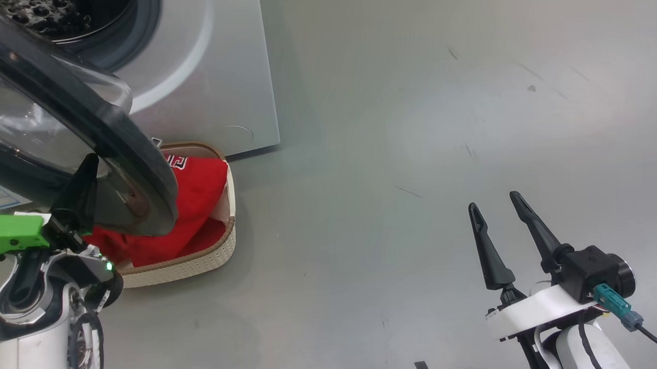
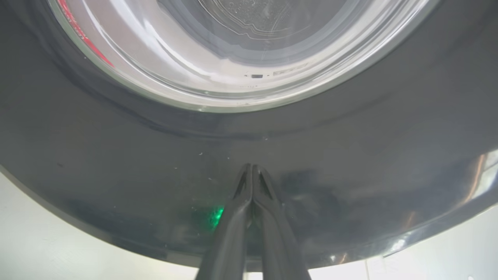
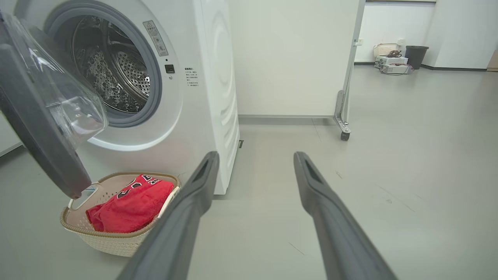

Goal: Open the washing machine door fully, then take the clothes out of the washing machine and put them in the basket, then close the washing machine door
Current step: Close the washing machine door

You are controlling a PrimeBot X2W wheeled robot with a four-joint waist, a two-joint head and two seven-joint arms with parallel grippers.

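— Where are the clothes (image 3: pixel 132 206) found?

— They are heaped in the basket (image 3: pixel 113 245), which is set on the floor (image 1: pixel 414 148) just before the washer (image 3: pixel 210 77). In the right wrist view the red heap is seen nearly whole. From the head, part of it is hidden by the door (image 1: pixel 134 180).

— How is the door placed?

— It is swung out at a slant, with its lower edge hung over one end of the basket. The washer's mouth and the perforated drum (image 3: pixel 116 77) are laid open to the right wrist view.

— What is made of the left jaws?

— They are clenched, and nothing is caught between them. In the left wrist view the two fingers (image 2: pixel 233 225) are seen pressed together, tips right at the door's dark rim, below the glass window (image 2: pixel 233 46). Whether the rim is touched cannot be told there. From the head, one dark finger is seen lying against the door's outer face.

— And the right jaws?

— They are released and spread wide, with nothing held, above the floor and well apart from the washer. By their own view the far room is added: a white panel (image 3: pixel 291 58) on a caster and a dark bin (image 3: pixel 416 56) by the wall.
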